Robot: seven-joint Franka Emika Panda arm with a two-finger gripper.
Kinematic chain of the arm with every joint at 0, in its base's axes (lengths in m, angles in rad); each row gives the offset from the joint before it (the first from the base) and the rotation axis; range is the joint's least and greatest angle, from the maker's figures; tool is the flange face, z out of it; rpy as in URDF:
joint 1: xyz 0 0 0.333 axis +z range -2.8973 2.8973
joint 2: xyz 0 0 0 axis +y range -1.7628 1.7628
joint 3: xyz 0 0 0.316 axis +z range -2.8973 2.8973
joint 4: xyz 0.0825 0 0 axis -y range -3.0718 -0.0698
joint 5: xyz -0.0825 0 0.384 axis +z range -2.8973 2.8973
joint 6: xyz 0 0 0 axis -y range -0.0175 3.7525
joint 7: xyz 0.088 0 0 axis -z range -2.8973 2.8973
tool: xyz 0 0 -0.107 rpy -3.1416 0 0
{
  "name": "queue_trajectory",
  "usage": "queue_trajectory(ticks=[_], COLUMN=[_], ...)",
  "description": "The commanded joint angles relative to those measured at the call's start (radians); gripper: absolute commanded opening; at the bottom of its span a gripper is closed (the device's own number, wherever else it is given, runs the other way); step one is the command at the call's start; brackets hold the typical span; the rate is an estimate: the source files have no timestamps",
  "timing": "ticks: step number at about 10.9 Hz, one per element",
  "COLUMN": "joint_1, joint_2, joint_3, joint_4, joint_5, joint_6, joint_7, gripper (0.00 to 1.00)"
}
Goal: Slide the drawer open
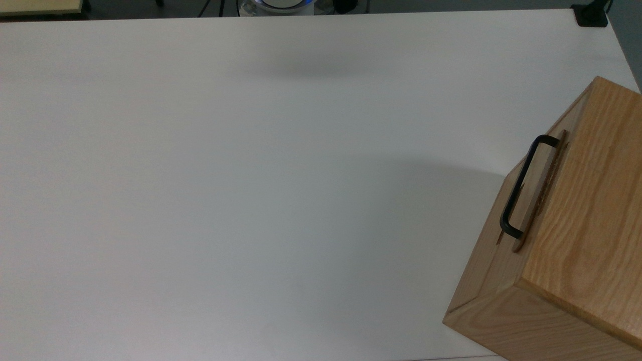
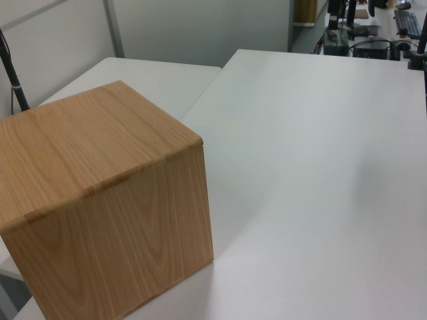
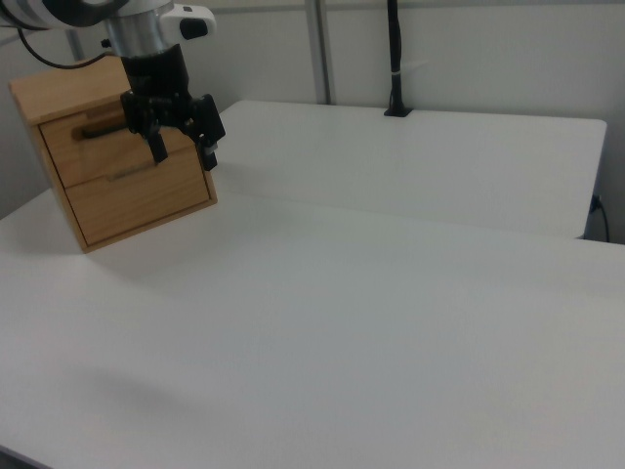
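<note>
Jaws apart, nothing between them: my gripper (image 3: 182,143) hangs above the table (image 3: 391,293), fingers pointing down, ready to take the bar. It looks to sit well short of the cabinet (image 3: 107,147), though depth is hard to judge. On the top view's right edge the drawer (image 1: 539,188) sits shut, flush in its box, its black handle (image 1: 521,185) facing the open table, so I've room to slide it out leftward.

One cabinet (image 1: 577,210); two drawers (image 1: 539,188); one handle (image 1: 519,188); one pincer (image 3: 184,151); one table (image 1: 251,175).
</note>
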Motion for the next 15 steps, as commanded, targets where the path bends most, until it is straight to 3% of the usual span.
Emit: queue_trajectory(ticks=[1, 4, 7, 9, 10, 11, 13, 15], joint_1=[-0.008, -0.014, -0.014, -0.008, 0.003, 0.024, 0.066, 0.167], joint_2=[-0.021, -0.017, -0.008, 0.011, 0.024, 0.047, 0.104, 0.194], joint_3=[0.007, 0.005, 0.005, 0.042, 0.062, 0.086, 0.115, 0.117], joint_4=[-0.031, -0.042, -0.042, -0.033, -0.022, -0.018, -0.004, 0.021], joint_5=[0.015, 0.015, 0.0, -0.014, -0.002, 0.01, 0.189, 0.219], joint_6=[0.006, -0.026, -0.045, -0.037, -0.03, -0.007, 0.108, 0.295], joint_7=[-0.073, -0.437, -0.462, -0.451, -0.395, -0.238, 0.194, 0.564], gripper=[1.0, 1.0, 0.98, 0.99, 0.92, 0.92, 0.92, 0.97])
